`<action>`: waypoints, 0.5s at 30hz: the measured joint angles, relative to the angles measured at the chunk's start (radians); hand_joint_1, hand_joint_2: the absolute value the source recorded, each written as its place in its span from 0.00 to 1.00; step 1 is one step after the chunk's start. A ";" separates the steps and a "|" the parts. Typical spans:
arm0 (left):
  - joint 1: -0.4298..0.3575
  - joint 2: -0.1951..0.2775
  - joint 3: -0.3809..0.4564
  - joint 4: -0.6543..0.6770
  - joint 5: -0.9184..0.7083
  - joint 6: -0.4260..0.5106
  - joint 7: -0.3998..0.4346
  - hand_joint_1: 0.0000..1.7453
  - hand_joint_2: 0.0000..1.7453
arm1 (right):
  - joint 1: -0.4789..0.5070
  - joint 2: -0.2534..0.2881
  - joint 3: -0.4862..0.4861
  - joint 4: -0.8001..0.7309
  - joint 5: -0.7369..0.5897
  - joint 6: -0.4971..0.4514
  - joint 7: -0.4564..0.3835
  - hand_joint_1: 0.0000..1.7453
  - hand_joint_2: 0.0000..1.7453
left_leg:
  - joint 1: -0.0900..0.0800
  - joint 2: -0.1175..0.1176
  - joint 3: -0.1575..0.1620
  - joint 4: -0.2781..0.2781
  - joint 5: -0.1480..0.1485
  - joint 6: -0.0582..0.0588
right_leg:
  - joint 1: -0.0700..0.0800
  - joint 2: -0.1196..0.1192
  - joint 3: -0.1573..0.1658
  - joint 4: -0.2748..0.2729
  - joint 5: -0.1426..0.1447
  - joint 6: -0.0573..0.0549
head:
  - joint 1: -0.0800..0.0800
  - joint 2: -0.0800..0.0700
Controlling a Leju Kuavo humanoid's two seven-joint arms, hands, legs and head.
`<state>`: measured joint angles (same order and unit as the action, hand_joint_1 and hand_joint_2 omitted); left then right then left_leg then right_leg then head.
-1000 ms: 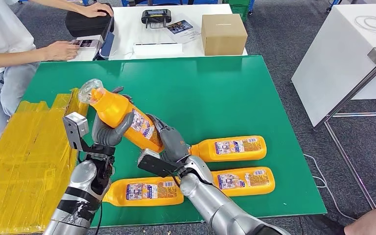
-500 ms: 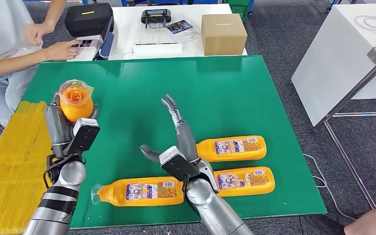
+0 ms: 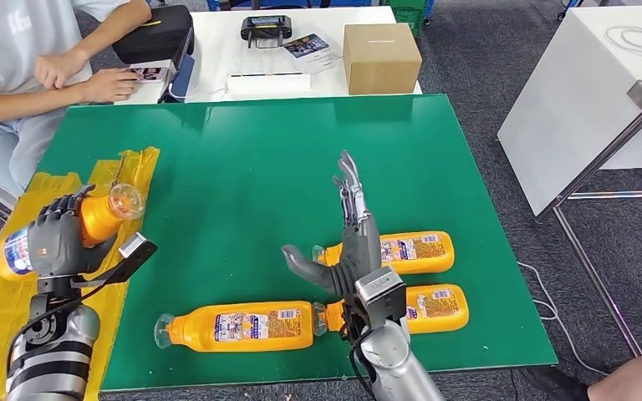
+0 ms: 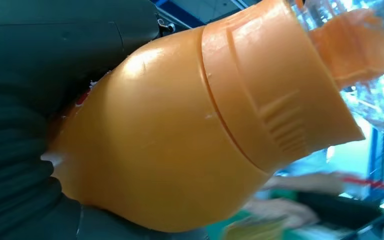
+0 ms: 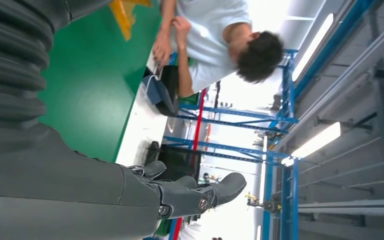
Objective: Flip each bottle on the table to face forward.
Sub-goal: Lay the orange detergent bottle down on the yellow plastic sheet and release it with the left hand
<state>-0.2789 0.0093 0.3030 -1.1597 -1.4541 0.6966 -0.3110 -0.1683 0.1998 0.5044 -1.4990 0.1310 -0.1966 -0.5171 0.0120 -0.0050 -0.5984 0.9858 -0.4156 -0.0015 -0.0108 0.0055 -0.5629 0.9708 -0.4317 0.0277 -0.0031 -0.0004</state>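
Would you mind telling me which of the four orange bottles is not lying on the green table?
The bottle gripped by the left hand, held over the yellow sheet at the table's left edge. The other three bottles lie flat on the green table near the right hand.

Even, bright overhead light covers the green bench [image 3: 435, 150], with soft short shadows under the bottles. The left wrist view is blurred beyond the held bottle [image 4: 180, 135] (its clear cap glares white). Ceiling strip lights [image 5: 315, 142] blow out the right wrist view.
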 joint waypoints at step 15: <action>-0.033 0.081 0.000 0.188 -0.081 0.000 0.121 1.00 1.00 | 0.000 -0.028 0.011 -0.042 -0.020 0.029 -0.009 0.00 1.00 | -0.001 -0.001 0.000 0.000 0.000 0.000 | 0.000 0.000 0.000 0.000 0.000 0.000 | 0.000 0.000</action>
<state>-0.3115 0.0901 0.3028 -0.9721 -1.5351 0.6966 -0.1903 -0.1680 0.1722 0.5153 -1.5411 0.1106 -0.1676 -0.5257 0.0113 -0.0055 -0.5984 0.9858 -0.4154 -0.0015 -0.0112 0.0051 -0.5626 0.9708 -0.4317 0.0277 -0.0030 -0.0004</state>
